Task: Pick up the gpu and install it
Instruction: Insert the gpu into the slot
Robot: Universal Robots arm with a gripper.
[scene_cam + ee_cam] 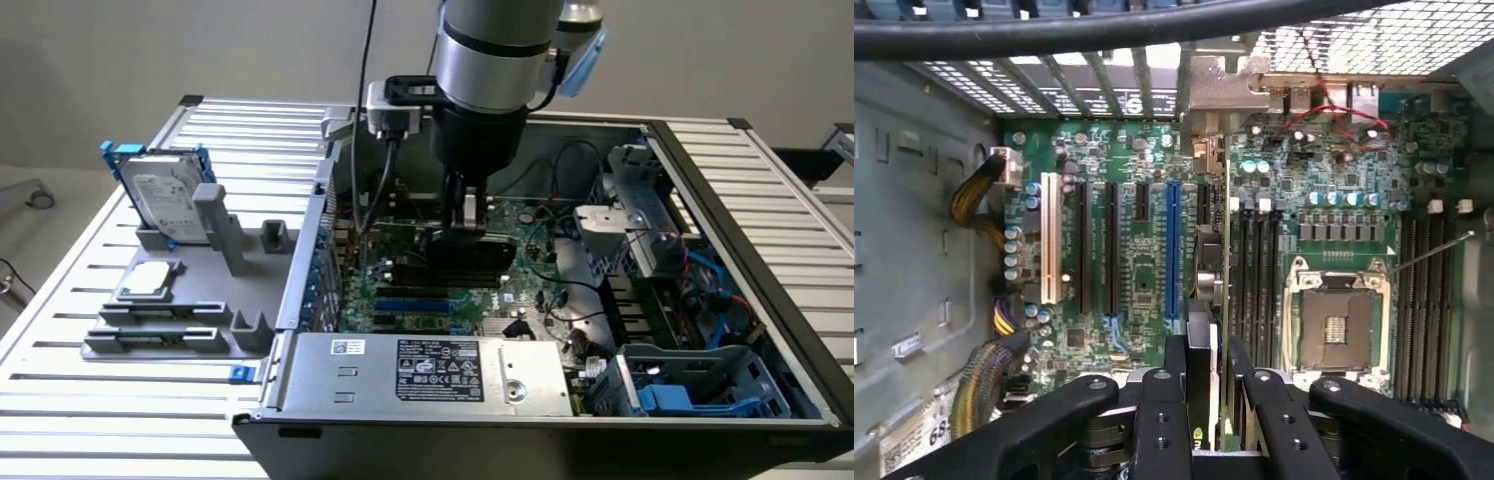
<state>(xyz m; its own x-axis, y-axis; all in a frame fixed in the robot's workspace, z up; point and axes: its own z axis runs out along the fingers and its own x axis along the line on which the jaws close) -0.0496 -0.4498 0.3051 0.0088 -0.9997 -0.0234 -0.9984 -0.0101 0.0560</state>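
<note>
The gpu (463, 262) stands on its long edge inside the open computer case (694, 180), low over the green motherboard (414, 300), its black finned face showing. My gripper (463, 222) reaches down from above and is shut on the card's upper edge. In the wrist view the gpu (1226, 250) is seen edge-on as a thin line running from its metal bracket (1219, 95) at the case's rear wall back between my black fingers (1176, 390). My gripper (1209, 375) clamps it beside the blue slot (1172, 250). Whether the card's lower edge sits in a slot is hidden.
A power supply (427, 370) fills the case's near side, and a drive cage with cables (667, 300) lines the exterior view's right. On the left a grey fixture (187, 300) holds a hard drive in a blue frame (167, 195). The CPU socket (1336, 325) lies beside the card.
</note>
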